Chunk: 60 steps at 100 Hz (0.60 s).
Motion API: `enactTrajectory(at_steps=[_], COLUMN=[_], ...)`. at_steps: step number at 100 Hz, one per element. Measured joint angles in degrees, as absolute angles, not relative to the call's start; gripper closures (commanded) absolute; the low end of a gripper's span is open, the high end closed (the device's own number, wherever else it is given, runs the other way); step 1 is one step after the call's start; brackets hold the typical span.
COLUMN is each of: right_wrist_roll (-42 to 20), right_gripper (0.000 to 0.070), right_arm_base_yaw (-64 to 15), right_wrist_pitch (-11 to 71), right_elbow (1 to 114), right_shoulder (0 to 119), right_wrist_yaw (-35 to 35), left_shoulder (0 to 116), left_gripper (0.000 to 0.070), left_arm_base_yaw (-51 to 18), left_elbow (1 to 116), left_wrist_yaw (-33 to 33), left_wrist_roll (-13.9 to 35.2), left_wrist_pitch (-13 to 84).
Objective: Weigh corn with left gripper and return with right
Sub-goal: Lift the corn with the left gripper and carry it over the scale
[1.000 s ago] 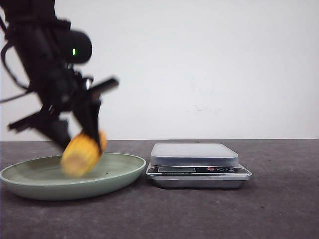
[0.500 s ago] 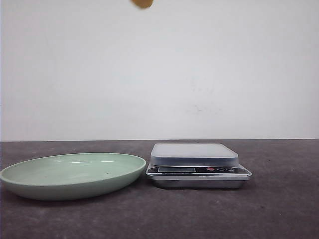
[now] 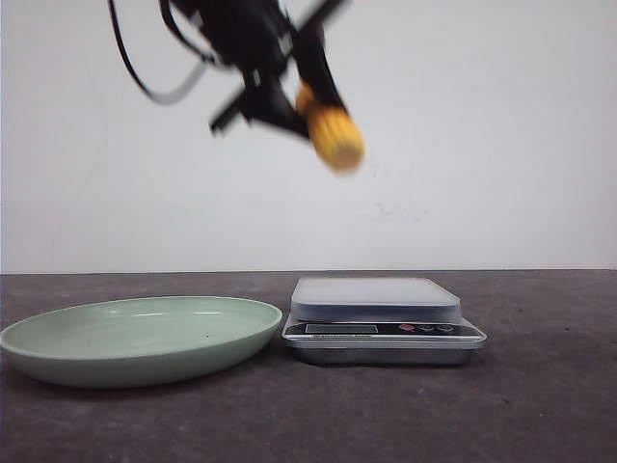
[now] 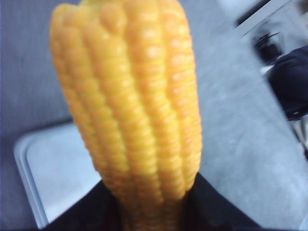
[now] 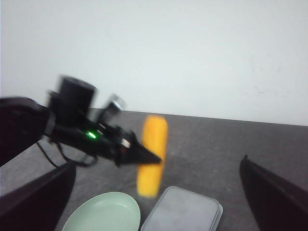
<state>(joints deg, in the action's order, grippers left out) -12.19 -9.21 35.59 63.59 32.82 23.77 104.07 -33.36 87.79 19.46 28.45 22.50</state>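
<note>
We have the stubby yellow-orange corn cob (image 3: 332, 135) clamped in our black left gripper (image 3: 307, 101), high in the air over the near edge of the silver kitchen scale (image 3: 384, 319); we should lower it squarely onto the grey platform, then release gently so it cannot roll; our right gripper's fingers (image 5: 272, 195) stand apart, empty.

Left gripper (image 5: 144, 155) grips the corn (image 5: 152, 155) — above the scale (image 5: 183, 211).
</note>
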Motion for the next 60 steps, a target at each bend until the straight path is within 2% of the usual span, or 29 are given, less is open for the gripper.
enactTrajectory(at_steps=[23,35,41,60], right_wrist_roll=[-12.19,-12.19,-12.19,-12.19], right_gripper=[0.0000,0.0000,0.0000,0.0000], right_arm_base_yaw=[-9.21,-9.21,-9.21,-9.21], right_wrist_pitch=[37.74,39.75,40.16,40.16], right_elbow=[63.59,63.59,63.57,63.57], right_shoulder=[32.82,32.82,32.84,32.82], right_wrist_yaw=[23.81,23.86,23.86,23.84], left_shoulder=[110.96,112.60,113.36,115.04], left_gripper=[0.0696,0.0693,0.0668,0.0669], left_arm_base_yaw=[-33.87,-34.48,-34.83,-35.48], left_elbow=[87.79,87.79,87.79,87.79], left_wrist_yaw=[20.73,22.00,22.61,23.97], left_wrist_roll=[35.38,36.16,36.67,37.15], left_wrist_pitch=[22.26,22.13,22.04,23.84])
